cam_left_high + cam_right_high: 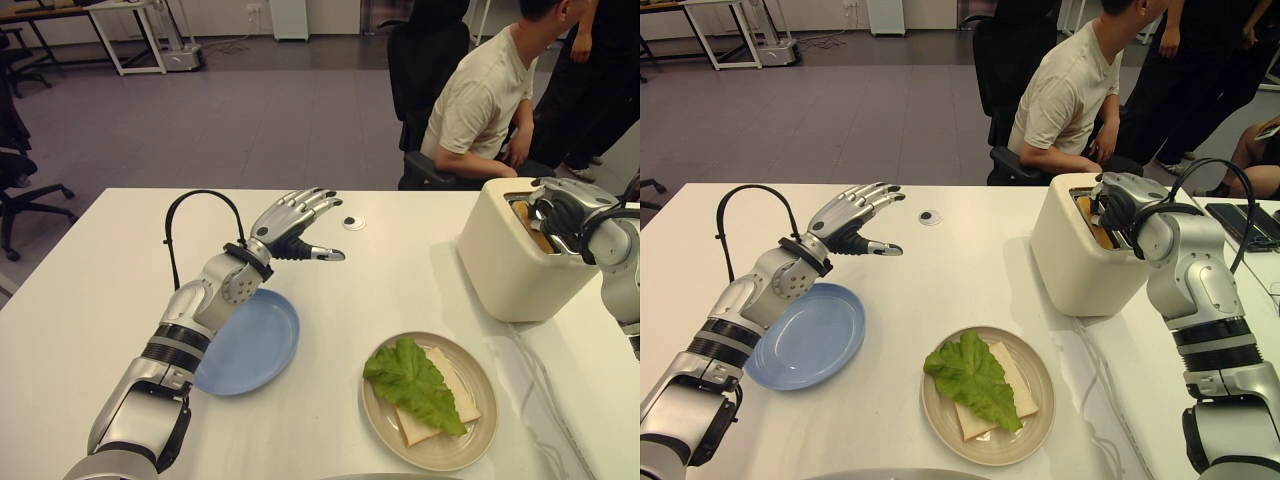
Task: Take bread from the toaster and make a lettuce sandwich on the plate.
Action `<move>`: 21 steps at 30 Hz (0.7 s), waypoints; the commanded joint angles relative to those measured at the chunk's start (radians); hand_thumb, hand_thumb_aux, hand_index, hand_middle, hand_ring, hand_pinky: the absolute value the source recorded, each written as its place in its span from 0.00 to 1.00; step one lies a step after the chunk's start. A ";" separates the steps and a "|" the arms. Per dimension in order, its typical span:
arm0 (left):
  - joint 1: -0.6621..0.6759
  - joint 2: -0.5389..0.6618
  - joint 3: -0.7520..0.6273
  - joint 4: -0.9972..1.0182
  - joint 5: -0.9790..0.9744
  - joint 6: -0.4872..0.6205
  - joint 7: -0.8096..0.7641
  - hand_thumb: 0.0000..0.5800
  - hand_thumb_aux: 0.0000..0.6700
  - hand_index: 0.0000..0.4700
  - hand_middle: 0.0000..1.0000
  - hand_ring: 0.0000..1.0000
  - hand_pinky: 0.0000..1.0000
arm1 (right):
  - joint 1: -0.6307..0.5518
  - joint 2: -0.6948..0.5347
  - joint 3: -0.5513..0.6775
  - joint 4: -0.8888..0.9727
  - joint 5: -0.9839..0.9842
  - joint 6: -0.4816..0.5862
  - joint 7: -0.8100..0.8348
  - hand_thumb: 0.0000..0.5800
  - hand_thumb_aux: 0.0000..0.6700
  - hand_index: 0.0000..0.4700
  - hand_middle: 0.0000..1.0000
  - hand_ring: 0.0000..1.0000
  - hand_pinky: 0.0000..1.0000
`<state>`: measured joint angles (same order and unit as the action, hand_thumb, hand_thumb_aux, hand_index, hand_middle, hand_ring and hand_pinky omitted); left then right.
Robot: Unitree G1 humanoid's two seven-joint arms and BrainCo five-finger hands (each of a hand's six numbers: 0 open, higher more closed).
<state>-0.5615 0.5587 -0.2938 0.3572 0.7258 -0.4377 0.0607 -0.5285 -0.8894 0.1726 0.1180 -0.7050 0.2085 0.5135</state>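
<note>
I can see a browned slice of bread (pixel 1102 237) standing in the slot of the toaster (pixel 1080 265), which sits on the right part of the counter (pixel 100 280). My right hand (pixel 1125 205) is on top of the toaster, right over that slot and touching the toaster's upper edge. From these views I cannot tell whether it has hold of the slice or is just resting there.

In front of the toaster, nearer to me, is the beige plate (pixel 482 438). On it lies a pale slice of bread (pixel 466 402), flat. A green lettuce leaf (pixel 415 382) is spread across the slice from upper left to lower right and hangs over its left side. No second slice covers the leaf.

A white cable (pixel 530 372) runs along the counter between the toaster and the near edge, just to the right of the beige plate.

To the left of the beige plate, apart from it, is a blue plate (pixel 258 345) with nothing on it. My left forearm crosses above its left rim. My left hand (pixel 290 225) hovers above the counter beyond that plate, with its fingers (pixel 318 203) released and stretched out, holding nothing.

A small round disc (pixel 353 222) lies on the counter just past those fingertips.
</note>
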 commanded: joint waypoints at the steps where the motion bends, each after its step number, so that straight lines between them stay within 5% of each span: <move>1: 0.008 0.001 -0.007 -0.008 0.010 0.003 0.000 0.00 0.00 0.00 0.00 0.00 0.00 | 0.019 0.015 0.035 0.044 -0.004 -0.006 0.025 1.00 1.00 1.00 0.00 0.00 0.00; 14: 0.016 -0.005 -0.021 -0.013 0.026 0.011 0.002 0.00 0.00 0.00 0.00 0.00 0.00 | -0.061 -0.016 0.007 0.011 -0.102 0.062 -0.059 1.00 1.00 1.00 0.00 0.00 0.00; 17: 0.021 -0.006 -0.021 -0.016 0.032 0.016 0.004 0.00 0.00 0.00 0.00 0.00 0.00 | -0.071 -0.016 -0.003 -0.011 -0.099 0.080 -0.053 0.99 0.90 0.90 0.00 0.00 0.00; 19: 0.024 -0.005 -0.021 -0.019 0.034 0.019 0.005 0.00 0.00 0.00 0.00 0.00 0.00 | -0.073 -0.015 -0.007 -0.024 -0.093 0.092 -0.042 0.90 0.69 0.69 0.00 0.00 0.00; 21: 0.025 -0.006 -0.023 -0.020 0.036 0.021 0.006 0.00 0.00 0.00 0.00 0.00 0.00 | -0.076 -0.019 -0.015 -0.039 -0.095 0.103 -0.039 0.87 0.64 0.64 0.00 0.00 0.00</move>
<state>-0.5500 0.5560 -0.3062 0.3452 0.7480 -0.4238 0.0649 -0.5856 -0.9014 0.1706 0.0963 -0.7953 0.3008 0.4622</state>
